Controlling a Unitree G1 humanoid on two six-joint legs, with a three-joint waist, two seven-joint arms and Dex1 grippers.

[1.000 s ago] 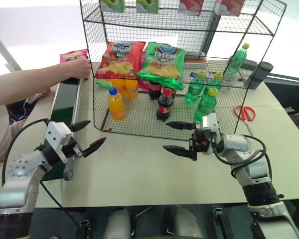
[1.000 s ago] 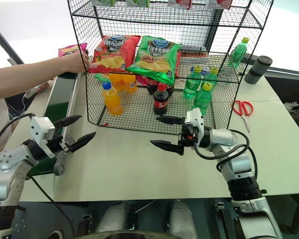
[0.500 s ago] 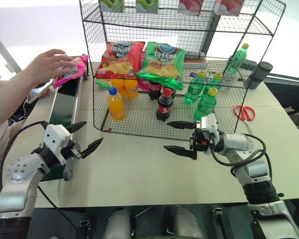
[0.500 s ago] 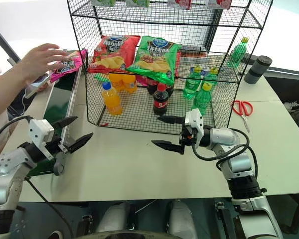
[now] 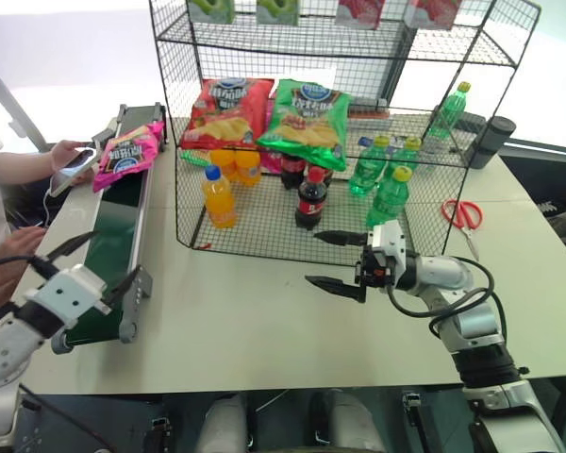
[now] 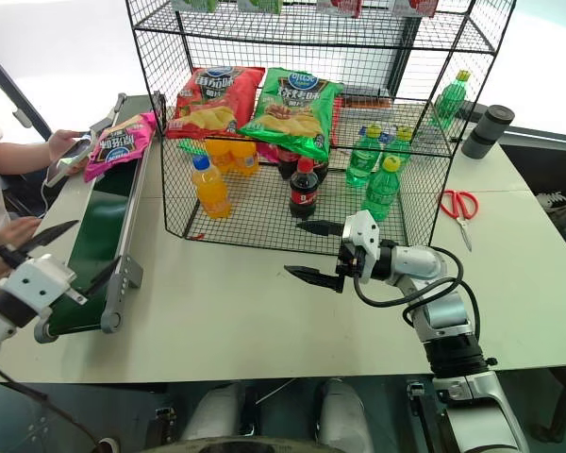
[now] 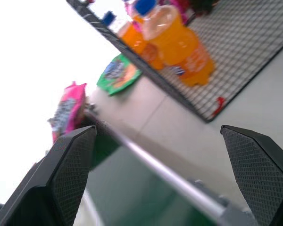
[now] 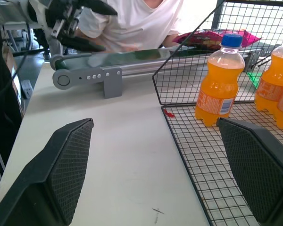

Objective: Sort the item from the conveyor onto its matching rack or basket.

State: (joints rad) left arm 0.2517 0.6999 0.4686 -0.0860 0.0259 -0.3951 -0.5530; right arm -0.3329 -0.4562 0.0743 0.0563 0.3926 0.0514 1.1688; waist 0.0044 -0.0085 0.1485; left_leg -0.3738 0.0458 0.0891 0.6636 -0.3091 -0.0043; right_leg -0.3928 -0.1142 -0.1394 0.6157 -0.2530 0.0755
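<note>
The left hand (image 5: pixel 80 264) hangs spread and empty over the near end of the conveyor (image 5: pixel 113 236). A second ago it sat further in over the worktop (image 5: pixel 264 321) with its fingers turned on edge; since then it has swung out over the belt's near roller and rolled flatter, fingers pointing up the belt. The right hand (image 5: pixel 338 260) has not moved: also spread, holding nothing, just in front of the black wire rack (image 5: pixel 292 142), level with the cola bottle.

The other change is at the far end of the conveyor. A person's hand (image 5: pixel 71 156) was resting there a second ago, then laid the pink chip bag (image 5: pixel 127 156) down; now that hand has pulled back to a phone beside the belt, apart from the bag. I judge the item is delivered and free to take, and the left hand is lining up to meet it, with most of the belt's length between them.

The bag is shiny magenta-pink foil with a round blue logo showing, lying flat and slightly askew across the far end of the conveyor, one corner overhanging the rail nearer the rack. It looks puffed and crinkly, so it should yield under a pinch. Inside the rack, red and green chip bags lean on the middle tier above the bottles.
</note>
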